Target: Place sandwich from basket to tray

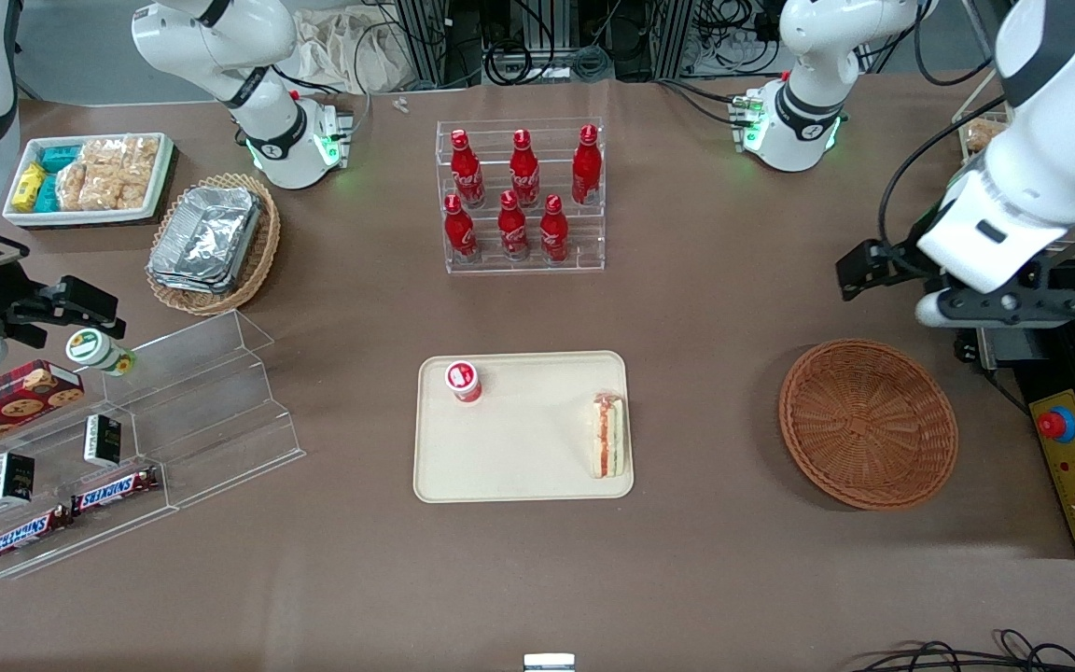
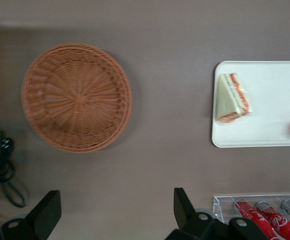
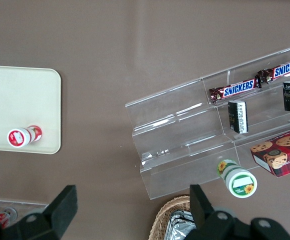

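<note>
The sandwich [image 1: 608, 437], a pale wedge with red, orange and green filling, lies on the cream tray [image 1: 519, 457], at the tray's edge toward the working arm's end. It also shows in the left wrist view [image 2: 230, 99] on the tray [image 2: 272, 85]. The round reddish-brown basket [image 1: 868, 423] is empty and sits beside the tray, toward the working arm's end; it also shows in the left wrist view [image 2: 77, 97]. My left gripper [image 1: 859, 271] hangs high above the table, farther from the front camera than the basket. It is open and empty [image 2: 116, 200].
A small red-and-white capped bottle [image 1: 464, 381] stands on the tray. A clear rack of red cola bottles [image 1: 521, 196] stands farther back. A control box with a red button [image 1: 1074, 467] lies beside the basket. A clear stepped shelf [image 1: 174, 411] and a tan basket of foil containers [image 1: 213, 243] lie toward the parked arm's end.
</note>
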You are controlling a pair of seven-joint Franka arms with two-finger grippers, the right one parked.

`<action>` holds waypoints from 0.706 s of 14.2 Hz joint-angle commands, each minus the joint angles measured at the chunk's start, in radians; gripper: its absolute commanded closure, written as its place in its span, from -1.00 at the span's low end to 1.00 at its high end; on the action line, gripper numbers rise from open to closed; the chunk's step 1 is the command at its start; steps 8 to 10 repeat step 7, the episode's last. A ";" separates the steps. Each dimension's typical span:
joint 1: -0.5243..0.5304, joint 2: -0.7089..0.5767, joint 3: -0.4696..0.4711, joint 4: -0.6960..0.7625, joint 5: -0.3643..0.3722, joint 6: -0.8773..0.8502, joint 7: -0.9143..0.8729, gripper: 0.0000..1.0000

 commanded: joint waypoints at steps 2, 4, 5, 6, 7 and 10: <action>-0.308 -0.083 0.355 -0.015 -0.022 -0.045 0.014 -1.00; -0.329 -0.088 0.376 -0.009 -0.021 -0.077 0.018 -1.00; -0.338 -0.085 0.374 -0.003 -0.019 -0.077 0.018 -1.00; -0.355 -0.079 0.379 0.011 -0.019 -0.077 0.019 -1.00; -0.362 -0.077 0.380 0.016 -0.013 -0.079 0.019 -1.00; -0.362 -0.077 0.380 0.016 -0.013 -0.079 0.019 -1.00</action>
